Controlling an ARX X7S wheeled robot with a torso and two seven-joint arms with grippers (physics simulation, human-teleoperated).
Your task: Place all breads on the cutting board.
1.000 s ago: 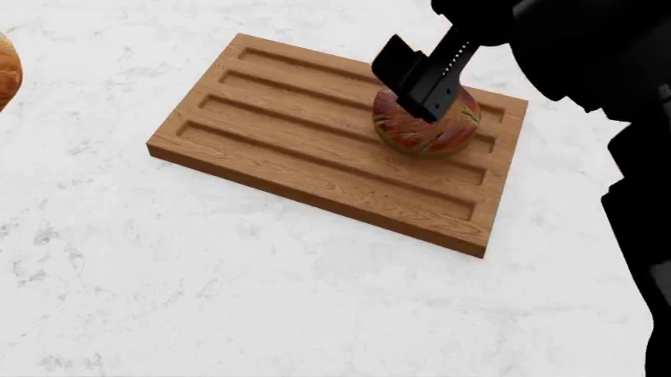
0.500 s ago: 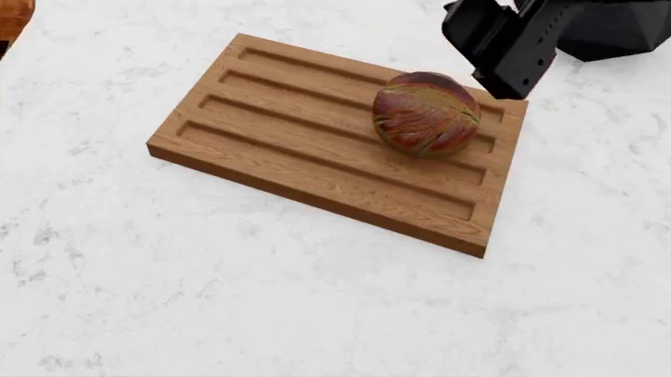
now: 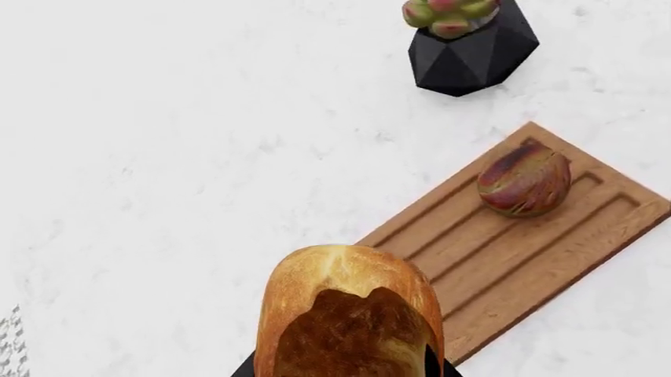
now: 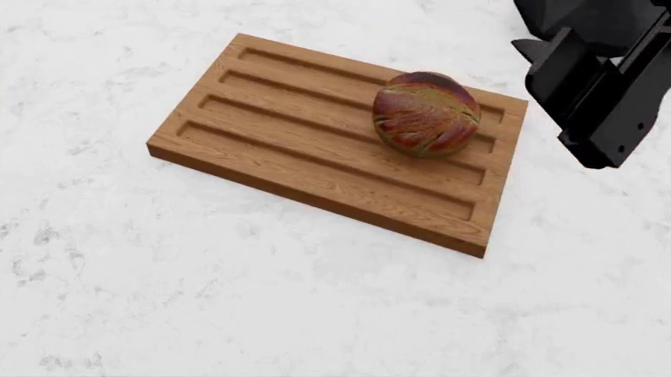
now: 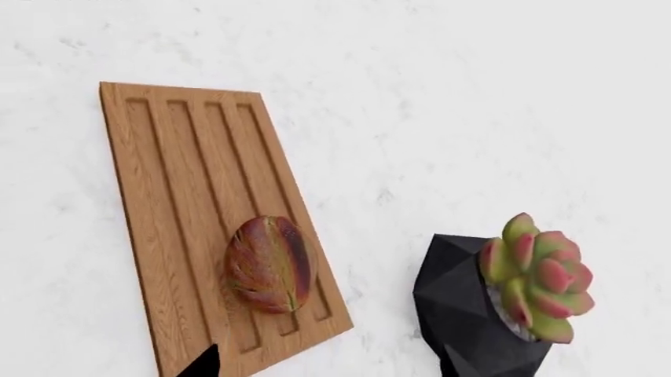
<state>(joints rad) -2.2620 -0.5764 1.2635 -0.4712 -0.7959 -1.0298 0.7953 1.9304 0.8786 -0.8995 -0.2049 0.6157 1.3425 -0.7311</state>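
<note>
The cutting board (image 4: 283, 149) lies on the white marble counter. The round striped loaf (image 4: 426, 114) rests on the board's far right end, free of any gripper. My right gripper (image 4: 589, 94) hangs open to the right of the board, off it and apart from the loaf. In the right wrist view one dark fingertip (image 5: 207, 364) shows over the board's (image 5: 178, 196) edge, near the loaf (image 5: 270, 264). My left gripper (image 3: 344, 371) is shut on the golden-brown roll (image 3: 351, 314), held above the counter beside the board (image 3: 504, 259); the roll hides its fingers. The left gripper is outside the head view.
A black faceted pot with a green and pink succulent (image 5: 498, 310) stands on the counter just past the board's loaf end, and the pot (image 3: 470, 43) also shows in the left wrist view. White marble counter (image 4: 210, 298) surrounds the board.
My right gripper has let go of the striped loaf and moved up and to the right, off the board. The roll at the head view's left edge has left that view.
</note>
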